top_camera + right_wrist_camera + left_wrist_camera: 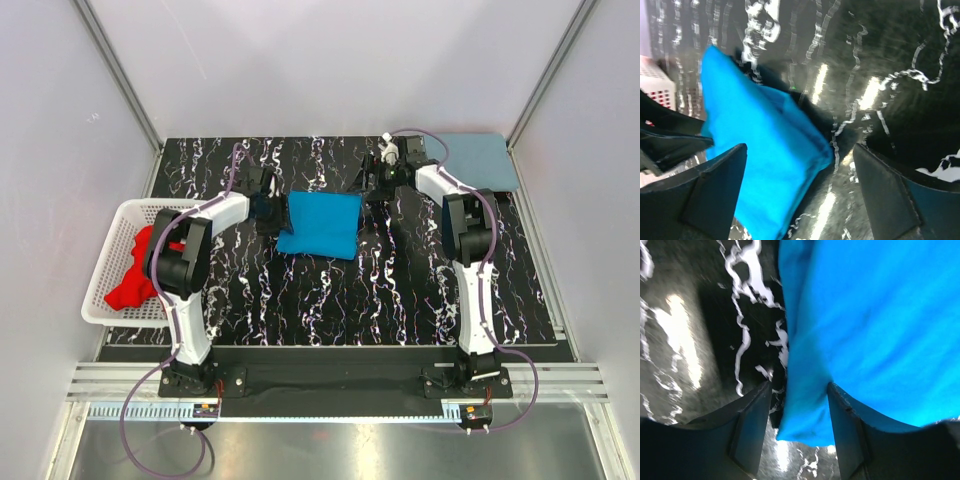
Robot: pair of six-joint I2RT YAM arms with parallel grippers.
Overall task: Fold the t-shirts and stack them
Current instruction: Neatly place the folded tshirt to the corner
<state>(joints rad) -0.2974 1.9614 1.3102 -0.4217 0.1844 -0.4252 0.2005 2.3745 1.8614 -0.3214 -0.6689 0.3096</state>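
A: While the bright blue t-shirt (318,225) lies as a folded rectangle in the middle of the table (400,290), which step is in hand?

B: The fold looks finished to me. What remains for this 1 is stacking. The left gripper (800,386) straddles its left edge with jaws parted, and the cloth lies loose between the 2 fingers, not pinched. The right gripper (800,147) stands wide open and empty, just off the shirt's far right corner.

A: And the next move?

B: Probably both pincers closing on opposite edges, then carrying the bundle flat to the dusty grey-blue t-shirt (478,160), which lies folded at the table's far right corner. If 1 side lags, the fold may spill open.

A: What does the overhead view give that the wrists lack?

B: It shows that grey-blue shirt, and the red t-shirts (135,275) heaped unfolded in the white basket (150,207) on the left. Both wrists show the gap between finger and cloth. The right wrist shows the shirt's corner sitting thick and layered, plus a sliver of the basket.
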